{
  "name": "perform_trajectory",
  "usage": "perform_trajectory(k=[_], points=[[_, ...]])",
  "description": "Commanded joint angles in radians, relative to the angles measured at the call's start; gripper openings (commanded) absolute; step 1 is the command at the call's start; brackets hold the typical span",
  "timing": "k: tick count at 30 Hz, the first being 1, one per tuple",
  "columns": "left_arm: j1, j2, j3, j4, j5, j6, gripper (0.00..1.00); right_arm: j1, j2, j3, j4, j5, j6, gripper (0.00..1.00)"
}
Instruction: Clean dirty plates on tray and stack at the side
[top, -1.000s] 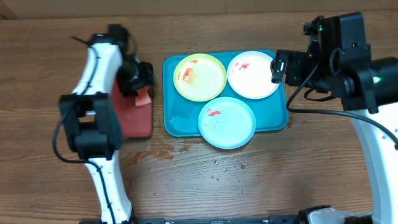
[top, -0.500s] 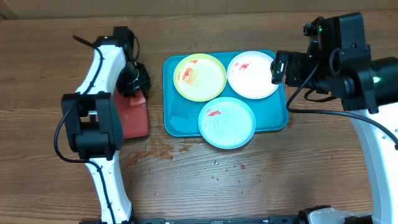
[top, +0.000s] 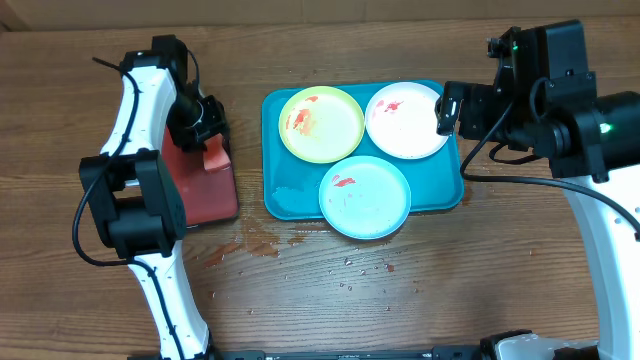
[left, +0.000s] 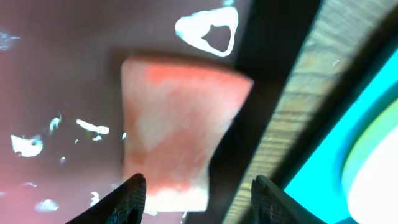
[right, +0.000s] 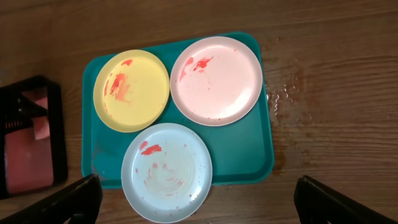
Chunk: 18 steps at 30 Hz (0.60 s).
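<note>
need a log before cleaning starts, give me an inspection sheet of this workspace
surface: brown wooden table, wet patch and crumbs on it
job's things: yellow-green plastic plate, white plastic plate, pale mint-blue plastic plate, all round, red-smeared, on turquoise rectangular plastic tray
clutter: black-rimmed red tray holding pinkish sponge
grippers: left gripper open, fingers astride sponge; right gripper open above plates
cables: black cable near right gripper
surroundings: nothing seen

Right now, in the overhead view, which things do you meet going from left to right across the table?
Red tray → yellow-green plate → mint plate → white plate. The turquoise tray lies under all three plates, so it is left out.
</note>
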Motion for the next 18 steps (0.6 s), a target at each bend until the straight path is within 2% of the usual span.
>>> perform_trajectory(k=[1, 6, 18], points=[[0.014, -0.002, 0.023, -0.015, -0.080, -0.008, 0.55, -0.003, 0.000, 0.012, 0.005, 0.003, -0.007, 1.00], [0.012, -0.001, 0.021, -0.034, -0.198, -0.045, 0.53, -0.003, 0.000, 0.012, 0.006, 0.003, -0.007, 1.00], [-0.048, 0.035, 0.019, 0.024, -0.150, -0.037, 0.55, -0.003, 0.000, 0.012, 0.013, 0.003, -0.007, 1.00]])
